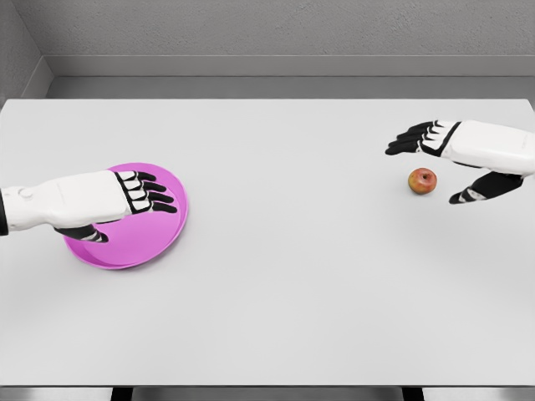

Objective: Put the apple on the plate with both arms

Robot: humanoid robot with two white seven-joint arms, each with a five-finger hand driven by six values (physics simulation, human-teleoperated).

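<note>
Head view | left hand [125, 200] hovering open, hiding plate [171, 221] at 9 o'clock | right hand [456, 163] gaping empty around apple [423, 180] at 3 o'clock

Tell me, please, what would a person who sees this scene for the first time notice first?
The bright magenta plate at the table's left stands out most, with the left robot hand spread open over it. At the right, a small red-yellow apple sits on the white table, framed by the open fingers and thumb of the right robot hand, which does not yet grasp it.
</note>
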